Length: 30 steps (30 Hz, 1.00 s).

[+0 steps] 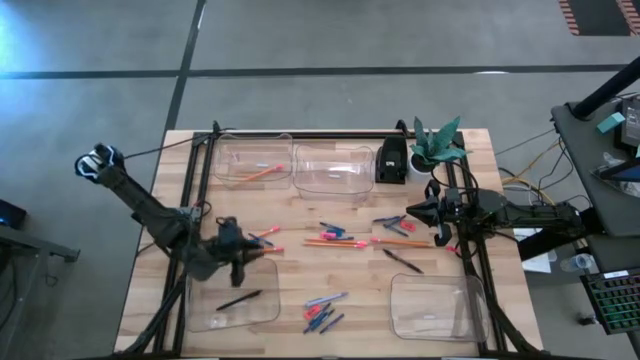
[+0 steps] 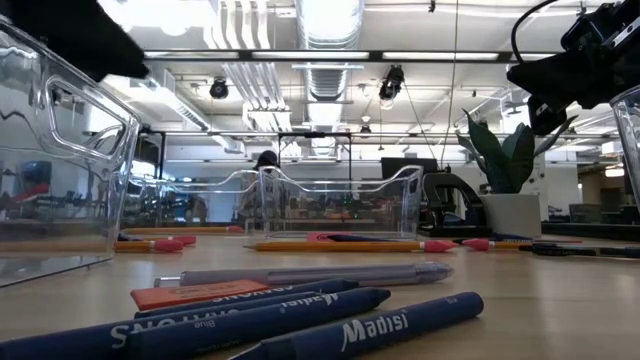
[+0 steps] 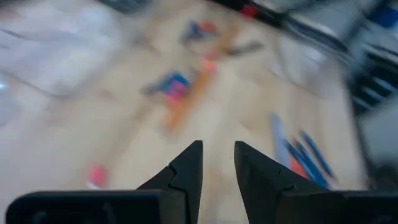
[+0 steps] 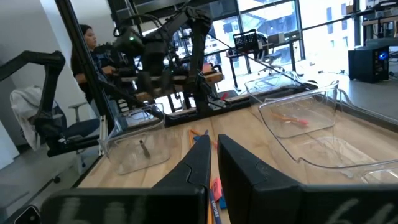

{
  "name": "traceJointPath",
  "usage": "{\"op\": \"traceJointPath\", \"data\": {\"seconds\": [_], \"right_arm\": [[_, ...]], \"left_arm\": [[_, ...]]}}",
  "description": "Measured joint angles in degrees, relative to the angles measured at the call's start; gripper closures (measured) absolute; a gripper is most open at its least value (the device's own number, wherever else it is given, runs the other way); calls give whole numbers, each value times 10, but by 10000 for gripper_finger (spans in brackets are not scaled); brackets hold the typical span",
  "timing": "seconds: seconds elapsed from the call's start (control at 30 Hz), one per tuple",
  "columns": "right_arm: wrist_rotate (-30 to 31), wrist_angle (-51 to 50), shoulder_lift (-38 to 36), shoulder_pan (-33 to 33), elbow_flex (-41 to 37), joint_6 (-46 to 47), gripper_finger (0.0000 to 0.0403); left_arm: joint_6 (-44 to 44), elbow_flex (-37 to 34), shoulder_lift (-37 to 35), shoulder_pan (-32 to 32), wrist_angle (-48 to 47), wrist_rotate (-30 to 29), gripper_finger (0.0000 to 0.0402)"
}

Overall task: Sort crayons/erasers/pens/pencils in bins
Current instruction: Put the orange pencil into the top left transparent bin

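Observation:
My left gripper (image 1: 243, 252) (image 3: 217, 155) hovers open over the far edge of the near-left bin (image 1: 232, 295), nothing between its fingers. A black pen (image 1: 238, 299) lies in that bin. The far-left bin (image 1: 252, 165) holds an orange pencil (image 1: 255, 175). Loose on the table's middle lie pencils (image 1: 340, 243), small erasers (image 1: 330, 232), a dark pen (image 1: 402, 262) and blue crayons (image 1: 325, 315) (image 2: 300, 320). My right gripper (image 1: 415, 212) (image 4: 213, 149) waits shut at the right, above the table.
A far-middle bin (image 1: 333, 168) and a near-right bin (image 1: 432, 305) stand on the table. A small black box (image 1: 391, 160) and a potted plant (image 1: 435, 145) sit at the far right. A person sits beyond the table (image 4: 84, 37).

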Motion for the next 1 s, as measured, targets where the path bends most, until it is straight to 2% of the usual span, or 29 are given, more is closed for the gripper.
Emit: {"op": "traceJointPath", "data": {"seconds": [0.13,0.4,0.53,0.8,1.0], "right_arm": [[0,0,0,0,0,0,380],[0,0,0,0,0,0,380],[0,0,0,0,0,0,380],[0,0,0,0,0,0,380],[0,0,0,0,0,0,380]], "left_arm": [[5,-3,10,79,-1,16,323],[72,-3,61,260,-1,181,324],[90,-3,107,329,0,262,324],[86,2,191,372,-2,334,324],[85,7,204,373,-21,338,324]]}}
